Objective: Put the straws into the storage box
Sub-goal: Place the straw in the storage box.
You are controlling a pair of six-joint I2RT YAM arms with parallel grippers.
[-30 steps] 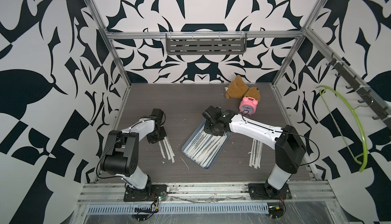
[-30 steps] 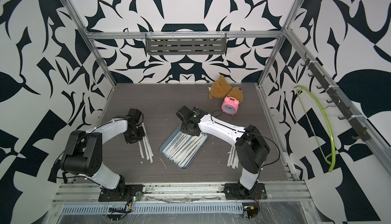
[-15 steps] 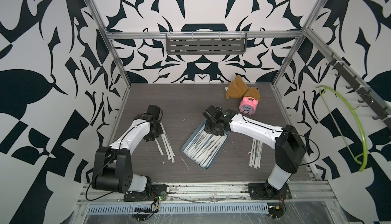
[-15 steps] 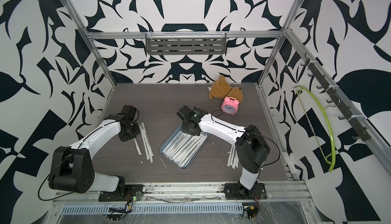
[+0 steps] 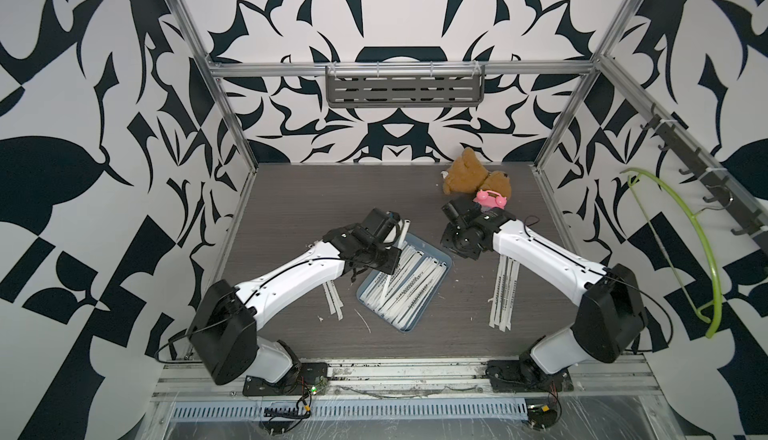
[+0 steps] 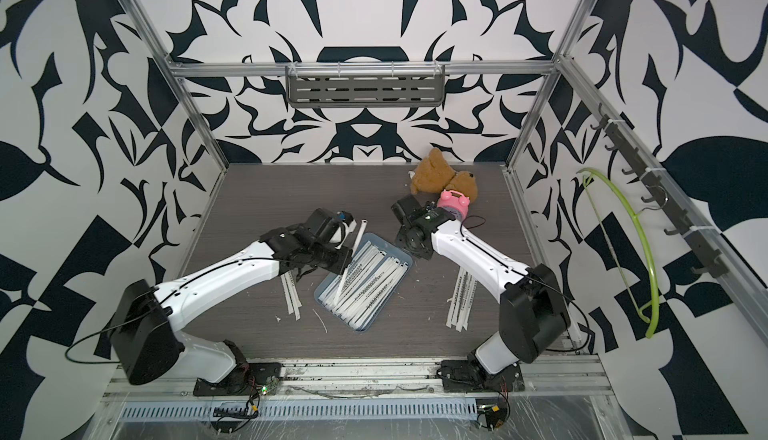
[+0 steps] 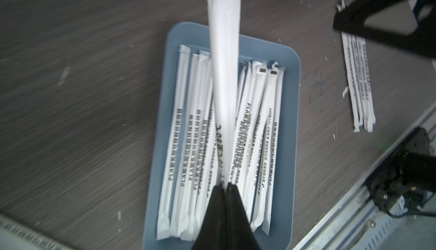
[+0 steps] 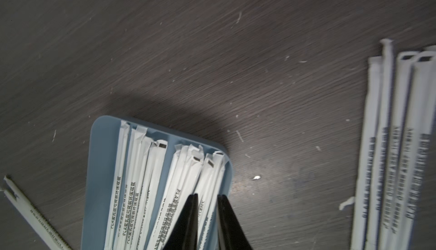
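The storage box (image 5: 409,327) (image 6: 362,330) is a blue-grey tray in the middle of the table, with several paper-wrapped straws (image 5: 409,288) (image 7: 186,142) (image 8: 141,178) lying in it. My left gripper (image 5: 386,265) (image 7: 225,186) hangs over the box, shut on one straw (image 5: 405,230) (image 7: 224,48) that sticks out past the far rim. The right gripper (image 5: 457,249) (image 8: 207,197) is open and holds nothing, hovering over the box's far right corner. Loose straws lie on the table left (image 5: 332,296) and right (image 5: 505,292) (image 8: 396,154) of the box.
A brown teddy bear (image 5: 469,172) and a pink alarm clock (image 5: 492,199) sit at the back right, close behind the right wrist. A grey slotted shelf (image 5: 405,89) hangs on the back wall. White scraps (image 5: 363,319) lie near the box's front.
My left gripper has shut on a straw from the left pile and carried it rightward over the box. The right gripper has drawn back a little to the right.
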